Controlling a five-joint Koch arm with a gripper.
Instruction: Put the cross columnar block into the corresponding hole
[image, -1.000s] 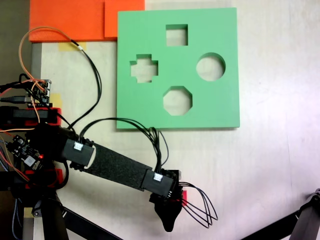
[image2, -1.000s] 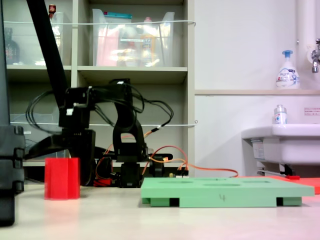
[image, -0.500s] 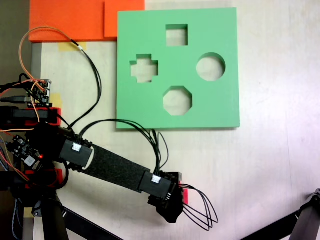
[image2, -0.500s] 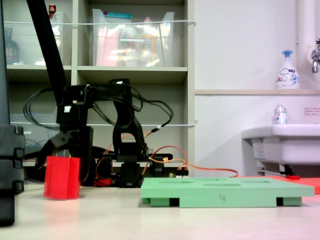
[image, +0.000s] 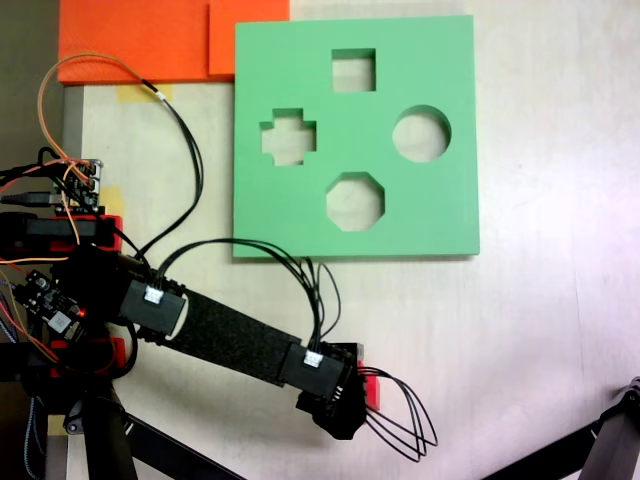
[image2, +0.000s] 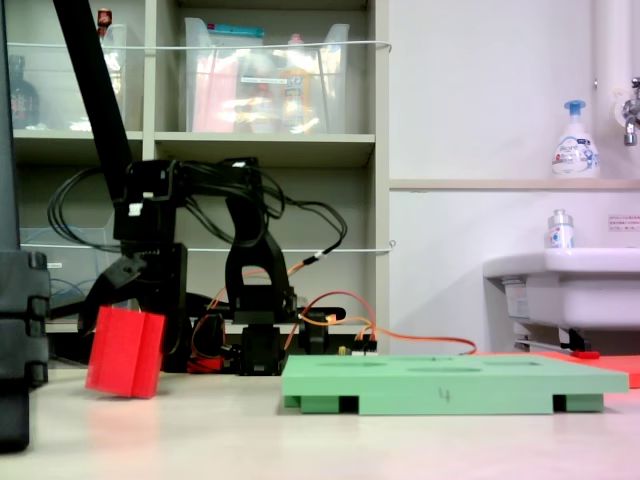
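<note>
Pincer (image2: 118, 292) closed on the red cross columnar block (image2: 125, 338), tilted and seemingly just clear of the worktop (image: 540, 320) — pickup looks done; carry to the green foam board (image: 440, 200) and insertion into its plus-shaped hole (image: 288, 137) remain — well apart.

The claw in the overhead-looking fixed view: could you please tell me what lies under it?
A sliver of the red cross columnar block shows beside the claw; the arm covers the rest. From the side, the block is tilted, one edge raised.
</note>
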